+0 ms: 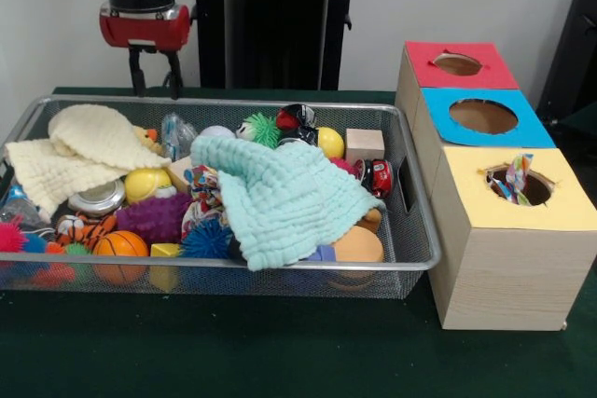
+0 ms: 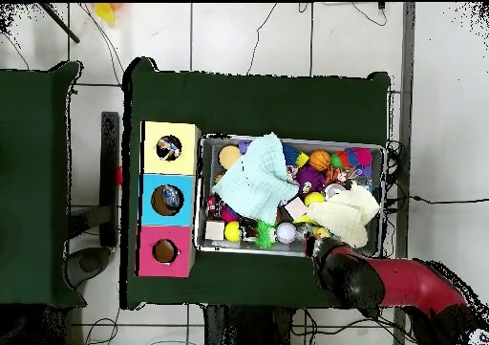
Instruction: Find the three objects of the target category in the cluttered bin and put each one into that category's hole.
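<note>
A: Where does the gripper (image 1: 155,70) sit relative to the wire bin (image 1: 415,230)?

B: It hangs above the bin's back rim, at the end farthest from the three-hole box (image 1: 504,258). The two fingers (image 1: 136,72) stand a little apart with nothing between them, so the hand is open and empty. The overhead view puts the arm (image 2: 401,282) at the same corner, by the cream cloth (image 2: 351,212).

A: And the target things?

B: The category cannot be told from the pictures. Something striped pokes from the yellow hole (image 1: 520,184), which hints that hole is in use, but that is a guess. Candidates lie buried: the mint cloth (image 1: 280,198) drapes over the bin's middle, covering whatever sits beneath. A spiky blue ball (image 1: 205,240), purple fuzzy thing (image 1: 154,216), small basketball (image 1: 119,247) and wooden block (image 1: 364,144) show around the cloth.

A: How should the arm do the search well?

B: Judgement only: it had best clear a cloth first, pinching a raised fold of it and not pressing down flat, then drag it toward the bin's end away from the box so it does not bury other things. The mesh wall near the gripper is close; a descent should start well inside the rim to avoid catching the wire.
</note>
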Available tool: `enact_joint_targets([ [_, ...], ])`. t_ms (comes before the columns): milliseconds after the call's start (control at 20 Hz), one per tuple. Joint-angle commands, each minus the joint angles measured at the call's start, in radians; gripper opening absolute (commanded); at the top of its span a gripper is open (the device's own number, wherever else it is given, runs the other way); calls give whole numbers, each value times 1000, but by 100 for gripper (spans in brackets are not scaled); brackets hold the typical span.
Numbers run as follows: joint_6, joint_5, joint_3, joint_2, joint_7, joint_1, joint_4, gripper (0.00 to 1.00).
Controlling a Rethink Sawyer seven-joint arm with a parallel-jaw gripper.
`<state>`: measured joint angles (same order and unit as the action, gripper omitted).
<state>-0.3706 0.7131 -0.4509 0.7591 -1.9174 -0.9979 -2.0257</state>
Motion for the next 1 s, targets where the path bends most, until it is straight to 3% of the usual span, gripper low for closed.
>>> enact_joint_targets([
  [50,-50,43,-86,3,146,-9,-35,100],
  [300,-41,54,-106,-21,158,-20,-24,100],
  [1000,26,126,-28,-76,60,53,20,100],
])
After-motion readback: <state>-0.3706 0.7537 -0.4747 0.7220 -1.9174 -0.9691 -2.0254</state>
